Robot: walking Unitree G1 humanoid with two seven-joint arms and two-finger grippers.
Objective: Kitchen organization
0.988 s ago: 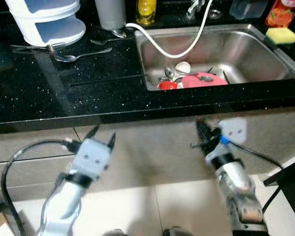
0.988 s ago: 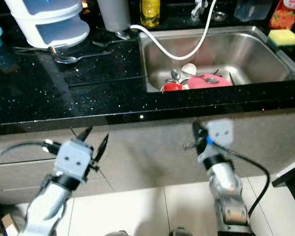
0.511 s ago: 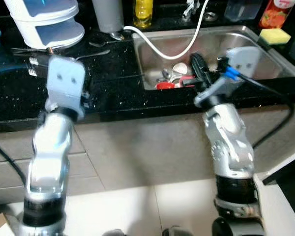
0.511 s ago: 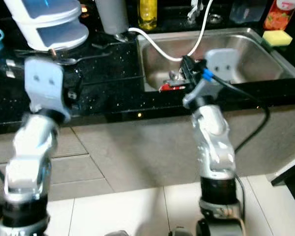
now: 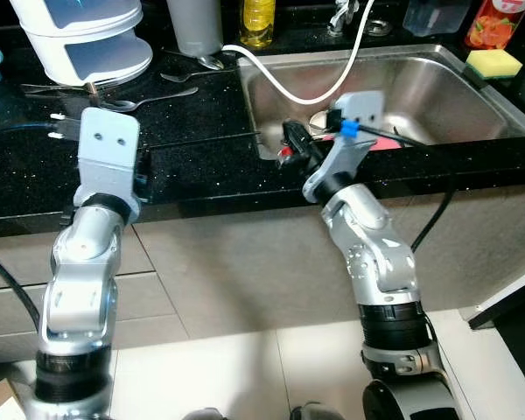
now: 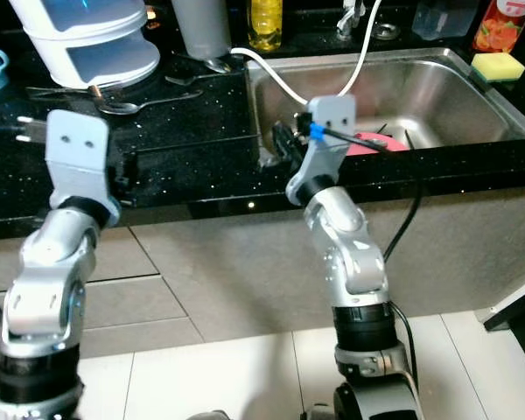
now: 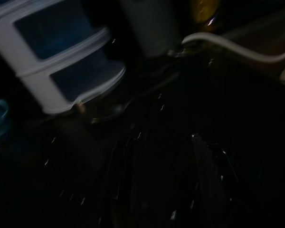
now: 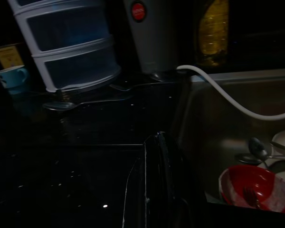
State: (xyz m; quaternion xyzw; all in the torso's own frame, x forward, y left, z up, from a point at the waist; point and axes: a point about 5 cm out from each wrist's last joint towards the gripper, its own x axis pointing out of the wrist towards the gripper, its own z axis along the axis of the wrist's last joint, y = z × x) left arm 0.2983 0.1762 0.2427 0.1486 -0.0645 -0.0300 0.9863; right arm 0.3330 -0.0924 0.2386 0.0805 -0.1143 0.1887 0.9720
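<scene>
Red bowl [image 8: 254,187] beside right tool [image 5: 296,147]

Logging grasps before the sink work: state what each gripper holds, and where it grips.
Nothing is held. The right gripper hangs closed and empty over the sink's near-left corner; the left gripper sits above the counter, fingers unclear.

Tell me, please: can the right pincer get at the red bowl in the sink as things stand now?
Probably yes. The right pincer hangs at the sink's front left edge, and the red bowl lies just beyond and below it. Nothing stands between them; the white hose runs farther back.
</scene>
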